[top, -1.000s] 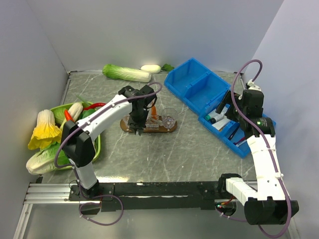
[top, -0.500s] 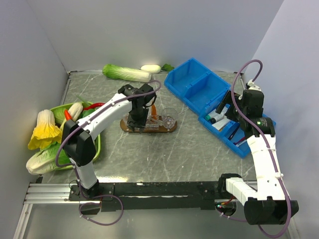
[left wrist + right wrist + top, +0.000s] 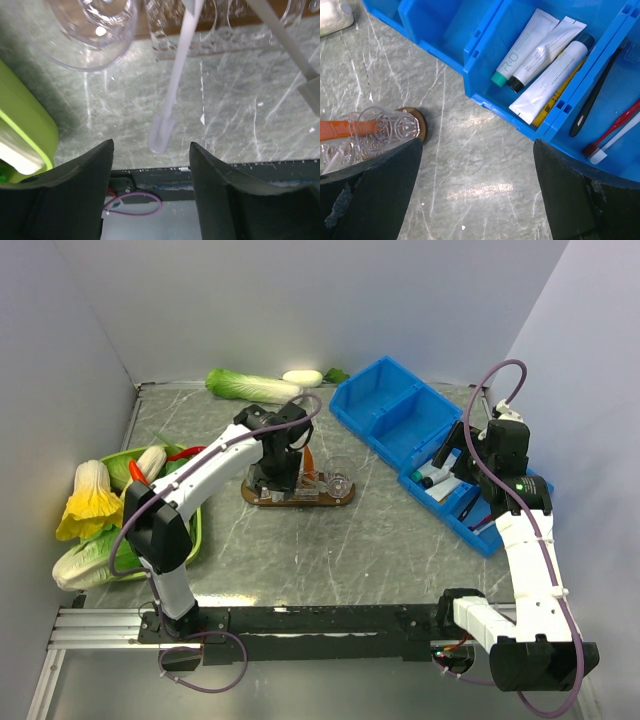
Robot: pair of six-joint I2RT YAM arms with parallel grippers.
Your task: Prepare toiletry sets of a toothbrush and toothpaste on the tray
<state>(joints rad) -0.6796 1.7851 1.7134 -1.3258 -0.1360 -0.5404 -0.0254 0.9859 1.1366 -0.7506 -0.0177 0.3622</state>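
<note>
The dark-brown tray lies mid-table with clear cups standing on it. An orange toothpaste stands in one cup and shows again as the toothpaste in the right wrist view. My left gripper hangs over the tray's left part. In its wrist view the left gripper is open, and a white toothbrush leans out of a cup, free of both fingers, its head just beyond their tips. My right gripper is open and empty over bare table beside the blue bin.
The blue bins at the right hold white tubes and black, red and white brushes. A green dish with vegetables sits at the left, and a cabbage lies by the back wall.
My left gripper has opened and let go of the white toothbrush, which now leans in its cup, and has drawn slightly back from the tray. The right arm has not moved.
</note>
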